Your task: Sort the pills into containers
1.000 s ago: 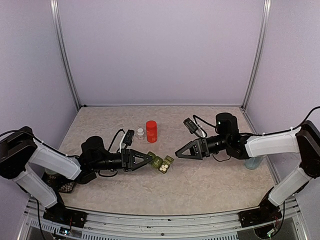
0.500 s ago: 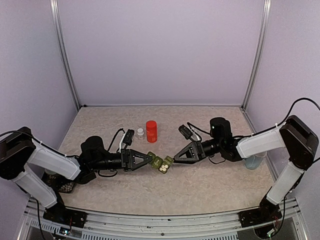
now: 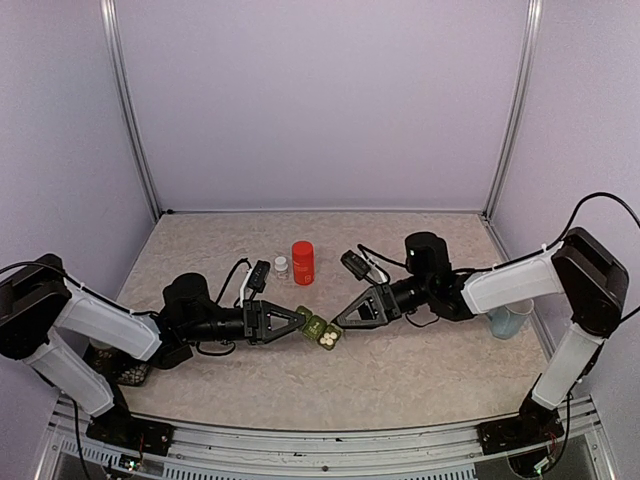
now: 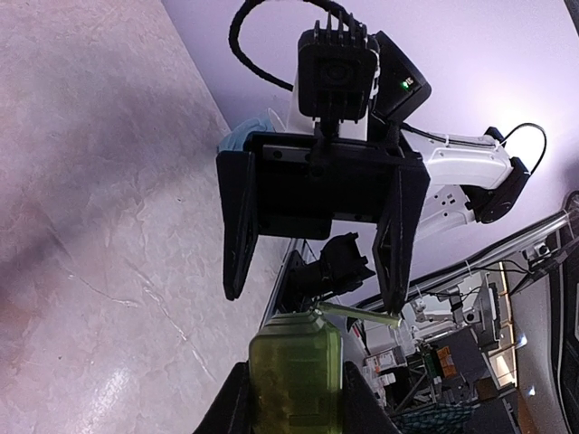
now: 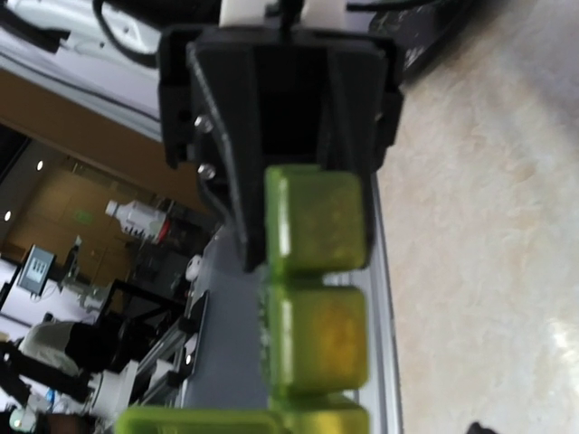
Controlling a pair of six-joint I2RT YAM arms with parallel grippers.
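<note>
Left hand clamps the containers (white pills in one open compartment); right hand gapes beside them.

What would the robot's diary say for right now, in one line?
left gripper: shut on containers | right gripper: open, tips at containers' free end | pills: white, in one open compartment

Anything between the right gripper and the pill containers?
Nothing visible. The right gripper, fingers open, faces the free end of the containers; the left gripper holds the other end. The red bottle stands farther back.
</note>
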